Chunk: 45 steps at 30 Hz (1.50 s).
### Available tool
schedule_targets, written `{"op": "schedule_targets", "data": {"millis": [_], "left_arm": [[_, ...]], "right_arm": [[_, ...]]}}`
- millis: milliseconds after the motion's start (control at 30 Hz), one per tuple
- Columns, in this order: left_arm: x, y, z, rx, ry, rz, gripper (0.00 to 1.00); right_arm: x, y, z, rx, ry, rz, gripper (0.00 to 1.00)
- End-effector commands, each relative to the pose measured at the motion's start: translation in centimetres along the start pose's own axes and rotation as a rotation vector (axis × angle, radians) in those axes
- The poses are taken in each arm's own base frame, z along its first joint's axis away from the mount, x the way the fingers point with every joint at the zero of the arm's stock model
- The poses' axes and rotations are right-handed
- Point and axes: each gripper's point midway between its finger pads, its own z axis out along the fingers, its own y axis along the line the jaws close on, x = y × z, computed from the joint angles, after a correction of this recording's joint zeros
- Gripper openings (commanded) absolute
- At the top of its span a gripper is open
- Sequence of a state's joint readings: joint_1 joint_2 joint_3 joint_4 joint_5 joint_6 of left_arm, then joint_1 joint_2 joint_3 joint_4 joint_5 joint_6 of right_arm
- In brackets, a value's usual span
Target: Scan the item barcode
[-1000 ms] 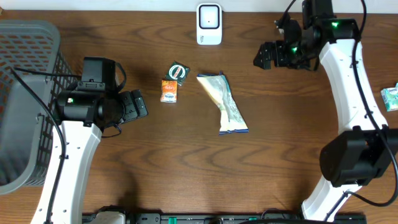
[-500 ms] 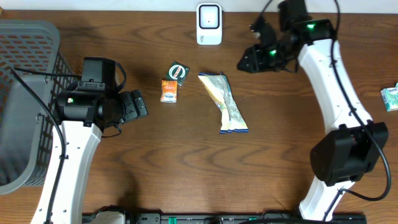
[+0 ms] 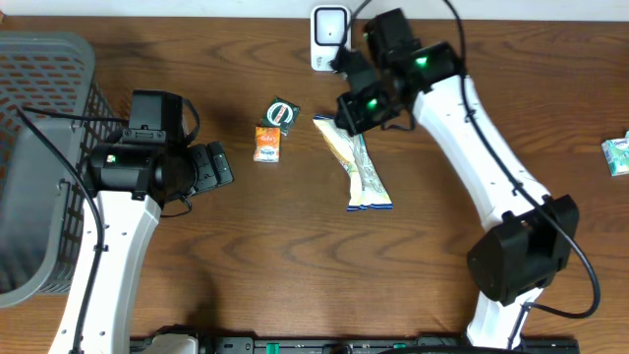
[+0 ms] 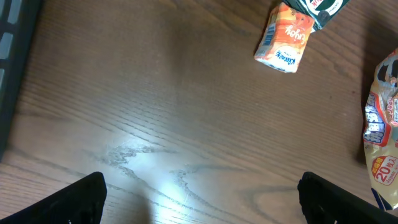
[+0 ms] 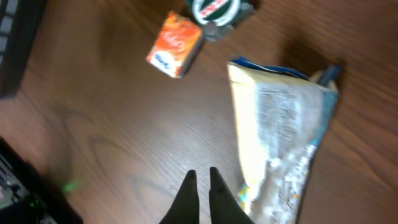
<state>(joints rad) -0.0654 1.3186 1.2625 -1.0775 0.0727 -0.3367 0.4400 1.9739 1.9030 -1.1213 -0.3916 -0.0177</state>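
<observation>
Three items lie mid-table: a long pale snack bag [image 3: 358, 169], a small orange box [image 3: 267, 144] and a square green packet [image 3: 283, 113]. The white barcode scanner [image 3: 330, 37] stands at the back edge. My right gripper [image 3: 343, 111] hovers over the bag's upper end. In the right wrist view its fingers [image 5: 201, 175] are shut with nothing between them, just left of the bag [image 5: 280, 130]. The orange box [image 5: 175, 45] lies beyond them. My left gripper [image 3: 218, 165] stands open and empty over bare wood [image 4: 202, 199], left of the orange box [image 4: 283, 45].
A grey mesh basket [image 3: 39, 147] fills the left side of the table. A green-and-white packet [image 3: 617, 154] lies at the right edge. The green packet [image 4: 320, 9] and the snack bag [image 4: 382, 124] show at the left wrist view's right side.
My right arm has swung left from the back right corner to the top of the snack bag, and its gripper has gone from open to shut. The left arm has not moved.
</observation>
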Motion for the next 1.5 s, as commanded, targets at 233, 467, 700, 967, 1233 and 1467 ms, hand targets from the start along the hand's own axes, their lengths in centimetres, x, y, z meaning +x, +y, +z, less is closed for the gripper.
{"op": "schedule_targets", "data": {"millis": [233,467,700,967,1233,1467], "left_arm": [[0.0,0.2,0.0,-0.006,0.002,-0.003,0.98],[0.0,0.2,0.0,-0.006,0.002,-0.003,0.98],[0.0,0.2,0.0,-0.006,0.002,-0.003,0.97],[0.0,0.2,0.0,-0.006,0.002,-0.003,0.98],[0.0,0.2,0.0,-0.006,0.002,-0.003,0.98],[0.0,0.2,0.0,-0.006,0.002,-0.003,0.97]], "right_arm": [[1.7,2.7,3.4,0.064,0.061,-0.055,0.01],[4.3,2.3,6.6,0.067,0.114,-0.018,0.01],[5.7,0.0,7.8,0.169,0.133,0.037,0.01],[5.1,-2.6,7.4,0.323,0.090,0.089,0.01],[5.7,-1.6,8.1,0.265,0.107,0.101,0.01],[7.4,-2.8,9.6,0.295,0.127,0.102,0.01]]}}
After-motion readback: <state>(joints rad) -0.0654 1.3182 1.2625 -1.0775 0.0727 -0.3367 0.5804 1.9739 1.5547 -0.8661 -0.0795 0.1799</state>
